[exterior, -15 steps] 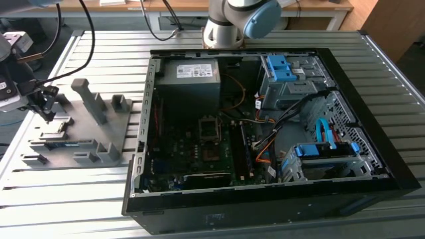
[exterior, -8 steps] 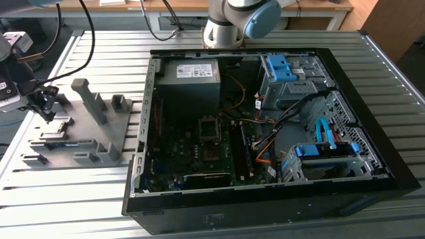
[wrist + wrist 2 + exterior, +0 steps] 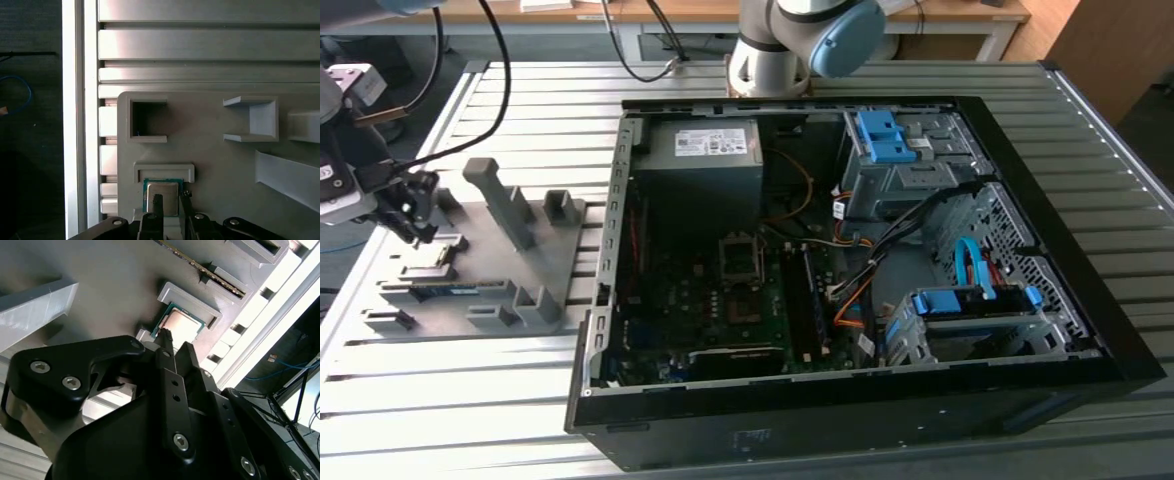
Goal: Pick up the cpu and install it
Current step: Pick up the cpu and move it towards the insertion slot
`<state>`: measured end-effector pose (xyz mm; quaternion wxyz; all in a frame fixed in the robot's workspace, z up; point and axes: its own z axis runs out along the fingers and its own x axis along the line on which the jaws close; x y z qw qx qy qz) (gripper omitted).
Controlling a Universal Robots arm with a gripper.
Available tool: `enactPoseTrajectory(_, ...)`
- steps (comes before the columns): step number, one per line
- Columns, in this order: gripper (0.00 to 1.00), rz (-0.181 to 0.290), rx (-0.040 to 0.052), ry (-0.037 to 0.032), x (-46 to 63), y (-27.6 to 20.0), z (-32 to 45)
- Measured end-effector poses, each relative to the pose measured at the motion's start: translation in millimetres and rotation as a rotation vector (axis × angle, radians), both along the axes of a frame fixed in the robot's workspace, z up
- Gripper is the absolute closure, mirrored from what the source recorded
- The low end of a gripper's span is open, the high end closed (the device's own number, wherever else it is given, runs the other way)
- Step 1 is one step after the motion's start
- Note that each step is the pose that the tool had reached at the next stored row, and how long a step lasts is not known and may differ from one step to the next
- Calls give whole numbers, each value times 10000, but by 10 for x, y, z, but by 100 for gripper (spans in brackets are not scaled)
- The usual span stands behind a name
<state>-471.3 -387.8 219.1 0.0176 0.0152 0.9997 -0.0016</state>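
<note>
The cpu (image 3: 166, 189), a small square chip with a pale silver top and a green rim, lies flat in a shallow holder on the grey fixture plate (image 3: 487, 262) at the exterior view's left. In the second wrist view the cpu (image 3: 183, 325) shows just past the fingertips. My gripper (image 3: 414, 225) hangs right over it. Its two black fingers (image 3: 157, 206) stand a narrow gap apart with nothing between them, and in both wrist views the tips sit just above the chip's top. My gripper (image 3: 176, 341) is open, as my gripper (image 3: 171, 201) also shows from overhead.
The open computer case (image 3: 1107, 330) lies on the slatted metal table, with the empty processor socket (image 3: 740, 258) mid-board and the grey power-supply box (image 3: 700, 160) behind. Upright grey blocks (image 3: 507, 205) rise from the fixture plate. A thin memory stick (image 3: 220, 280) lies in a slot nearby.
</note>
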Motion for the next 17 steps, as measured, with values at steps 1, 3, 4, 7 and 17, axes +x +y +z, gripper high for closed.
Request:
enactPoseTrajectory(1, 71, 0, 0, 0, 0, 0, 0)
enactPoseTrajectory(3, 65, 0, 0, 0, 0, 0, 0)
enactPoseTrajectory(4, 59, 0, 0, 0, 0, 0, 0)
enactPoseTrajectory(7, 47, 0, 0, 1, 0, 0, -1)
enactPoseTrajectory(17, 47, 0, 1, -1, -5, 0, -36)
